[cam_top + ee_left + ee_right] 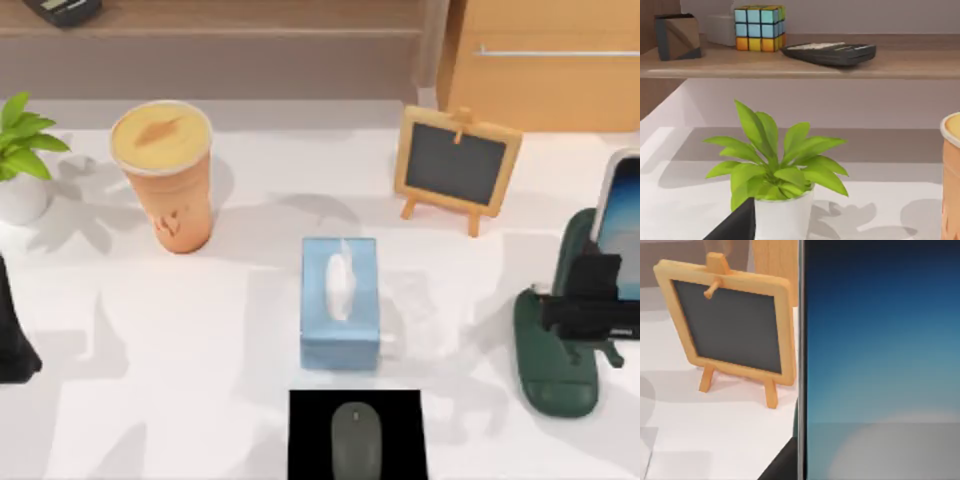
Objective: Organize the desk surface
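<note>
The white desk surface (150,350) carries several items. A blue tissue box (340,300) lies at the centre, with a grey mouse (356,440) on a black mat (310,430) in front of it. At the right a phone (622,225) with a blue screen is held over a dark green stand (555,370). My right gripper (590,310) hovers over that stand, holding the phone (880,360). Parked at the left edge is my left gripper (15,340), facing the potted plant (775,165).
An orange cup (165,175) stands beside the plant (20,160) at the back left. A small chalkboard easel (455,165) stands at the back right, before a tan cabinet (540,70). The shelf (800,65) behind holds a colour cube (759,27) and a calculator (830,52).
</note>
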`<state>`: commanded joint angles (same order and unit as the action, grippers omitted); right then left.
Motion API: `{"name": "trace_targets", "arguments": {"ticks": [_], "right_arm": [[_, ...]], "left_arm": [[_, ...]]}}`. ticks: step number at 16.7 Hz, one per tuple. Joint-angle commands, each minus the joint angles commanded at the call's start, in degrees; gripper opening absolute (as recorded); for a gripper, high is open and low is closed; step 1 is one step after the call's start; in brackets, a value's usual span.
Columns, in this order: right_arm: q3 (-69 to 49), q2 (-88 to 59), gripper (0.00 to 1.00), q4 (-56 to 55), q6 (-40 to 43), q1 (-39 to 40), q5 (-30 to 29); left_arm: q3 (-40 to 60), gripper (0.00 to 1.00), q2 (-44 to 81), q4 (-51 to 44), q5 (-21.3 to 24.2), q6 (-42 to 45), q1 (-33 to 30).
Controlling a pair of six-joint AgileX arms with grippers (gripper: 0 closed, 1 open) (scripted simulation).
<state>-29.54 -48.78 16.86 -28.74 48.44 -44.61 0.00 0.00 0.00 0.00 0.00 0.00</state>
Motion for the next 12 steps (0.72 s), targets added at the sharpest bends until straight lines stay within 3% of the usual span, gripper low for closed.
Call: {"name": "trace_targets", "arguments": {"ticks": [9, 12], "right_arm": [[-0.1, -5.7, 0.0, -5.3, 2.3, -4.3, 3.2], [-0.1, -5.7, 0.23, -5.3, 2.3, -4.3, 3.2]], "left_arm": [[0.0, 1.0, 0.0, 0.0, 0.0, 0.0, 0.0], [0.0, 1.0, 0.0, 0.0, 0.0, 0.0, 0.0]]}}
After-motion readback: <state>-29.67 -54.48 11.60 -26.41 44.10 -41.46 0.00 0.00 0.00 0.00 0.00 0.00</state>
